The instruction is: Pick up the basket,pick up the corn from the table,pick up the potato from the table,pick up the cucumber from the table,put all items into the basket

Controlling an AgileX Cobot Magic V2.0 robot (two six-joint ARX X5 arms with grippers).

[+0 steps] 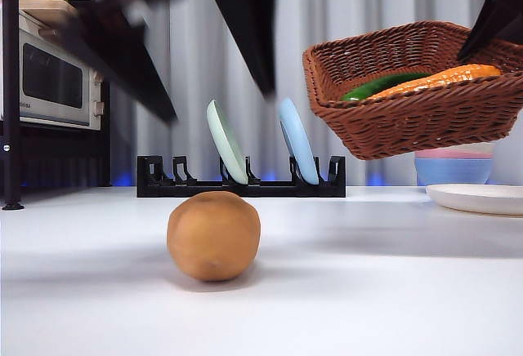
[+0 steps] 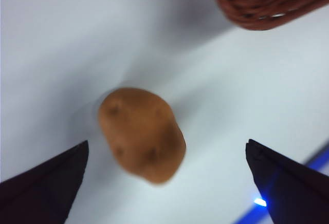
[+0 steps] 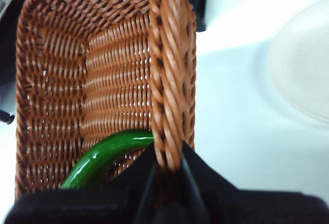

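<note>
Potato [image 1: 213, 235]: sits alone on the white worktop [image 1: 368, 291], near the camera and a little left of centre, well apart from everything else.
Left gripper [image 2: 167, 175]: hangs above the potato with its two black jaws spread wide apart, one to each side of it, neither touching it. In the front view its arm shows as blurred dark shapes coming down from the upper left.
Basket [image 1: 425, 119]: brown wicker, held off the worktop at the upper right and tilted; its underside is clear of the surface.
Right gripper [image 3: 167, 170]: clamped on the basket's braided rim, one jaw inside the wall and one outside. In the front view it is the dark tip at the top right corner.
Cucumber [image 1: 380, 86]: glossy green, lying inside the basket; the right wrist view shows its curved end against the woven floor beside the pinched rim.
Corn [image 1: 441, 78]: orange-yellow cob lying in the basket just beside the cucumber, on the near side.
Plate rack [image 1: 241, 183]: black, at the far side of the worktop, holding a pale green plate [image 1: 226, 141] and a light blue plate [image 1: 297, 140], both leaning.
Microwave [image 1: 49, 78]: on a shelf at the far left.
Bowls [image 1: 454, 166]: stacked pink and blue, far right under the basket, with a white plate [image 1: 478, 198] in front of them.
</note>
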